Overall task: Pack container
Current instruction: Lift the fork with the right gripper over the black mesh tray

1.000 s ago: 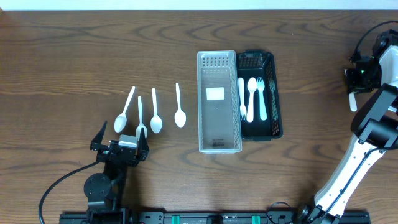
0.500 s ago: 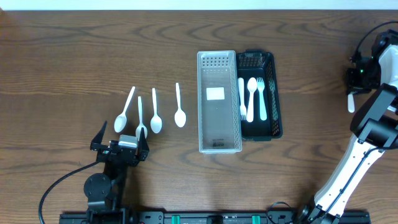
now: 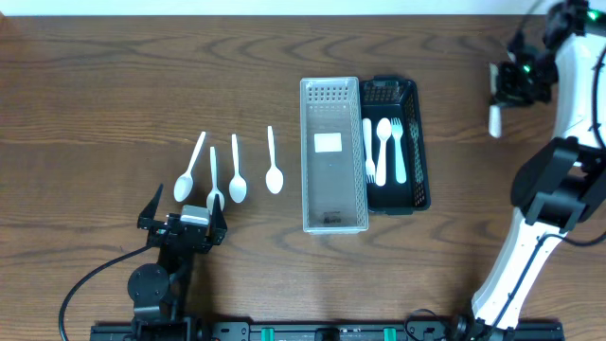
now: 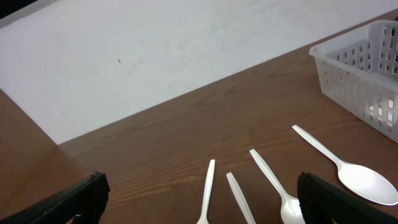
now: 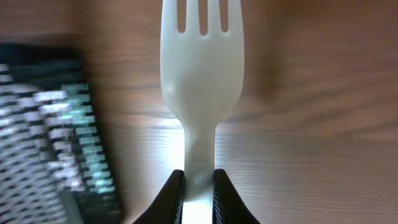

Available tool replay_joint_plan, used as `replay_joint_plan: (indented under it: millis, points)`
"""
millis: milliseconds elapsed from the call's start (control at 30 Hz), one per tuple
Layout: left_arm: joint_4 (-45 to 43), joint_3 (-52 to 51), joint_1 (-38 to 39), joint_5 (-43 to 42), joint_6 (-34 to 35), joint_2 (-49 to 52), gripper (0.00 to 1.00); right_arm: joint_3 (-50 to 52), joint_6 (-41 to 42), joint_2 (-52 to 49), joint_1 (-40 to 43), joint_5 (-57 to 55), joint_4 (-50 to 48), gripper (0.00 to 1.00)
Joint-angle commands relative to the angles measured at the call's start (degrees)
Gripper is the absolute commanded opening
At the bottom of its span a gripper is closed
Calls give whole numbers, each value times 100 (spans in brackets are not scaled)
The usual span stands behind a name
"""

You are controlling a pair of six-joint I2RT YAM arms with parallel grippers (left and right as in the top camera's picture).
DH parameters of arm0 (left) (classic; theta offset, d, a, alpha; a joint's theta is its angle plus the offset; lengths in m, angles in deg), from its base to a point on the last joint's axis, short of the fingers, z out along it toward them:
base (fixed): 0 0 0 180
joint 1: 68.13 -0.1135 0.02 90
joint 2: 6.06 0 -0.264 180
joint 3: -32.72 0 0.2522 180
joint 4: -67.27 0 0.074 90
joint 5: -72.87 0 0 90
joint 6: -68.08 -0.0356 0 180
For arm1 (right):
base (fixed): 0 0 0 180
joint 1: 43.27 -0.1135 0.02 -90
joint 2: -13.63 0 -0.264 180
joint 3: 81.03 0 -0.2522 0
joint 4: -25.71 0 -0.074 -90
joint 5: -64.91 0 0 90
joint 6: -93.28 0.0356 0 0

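In the right wrist view the black basket (image 5: 56, 124) is smeared by blur, and the fork (image 5: 200, 68) handle is hidden inside the right gripper (image 5: 198, 178). In the left wrist view, the picture's edges cut off three spoons (image 4: 208, 193) and the clear basket (image 4: 367, 68).

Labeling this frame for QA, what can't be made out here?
- Right wrist: black basket is blurred, contents unreadable.
- Right wrist: fork handle runs off the bottom edge inside the right end effector.
- Left wrist: most spoons have bowls cropped by the bottom edge.
- Overhead: dark mark in clear bin, too small to identify.
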Motion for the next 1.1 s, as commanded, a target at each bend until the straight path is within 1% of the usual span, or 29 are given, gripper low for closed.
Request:
replay_joint_plan:
  millis: [0, 167, 333, 533, 700, 933, 1000, 1067]
  points:
    - [188, -98, -35, -85, 55, -28, 98, -151, 474, 474, -468, 525, 131, 1]
    - [188, -98, -35, -85, 55, -28, 98, -151, 841, 592, -1130, 575, 382, 1]
    - [188, -98, -35, -85, 55, -28, 98, -59, 946, 586, -1709, 560, 442, 1]
    - [188, -98, -35, -85, 55, -28, 98, 166, 977, 581, -2275, 511, 295, 2]
    - [188, -98, -35, -85, 55, -28, 98, 352, 1261, 581, -2503, -144, 249, 3]
    - [188, -98, -35, -85, 55, -28, 98, 907, 1513, 581, -2516, -173, -31, 3]
    - [188, -98, -35, -85, 55, -28, 98, 1108, 1513, 581, -2516, -175, -109, 6]
    - [188, -98, -35, -85, 55, -28, 98, 1333, 1510, 581, -2524, -170, -219, 12]
